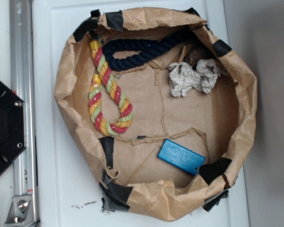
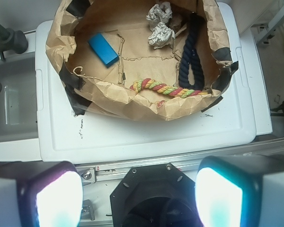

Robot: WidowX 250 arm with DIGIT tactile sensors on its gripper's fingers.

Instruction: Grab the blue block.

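The fingers stand wide apart at the bottom of the wrist view and hold nothing. Far ahead of them, past the white tabletop, sits a brown paper basin. The blue block lies flat on its floor, ahead and to the left of the fingers. A crumpled paper wad lies farther ahead, a navy rope ahead to the right, and a colourful rope against the nearest wall.
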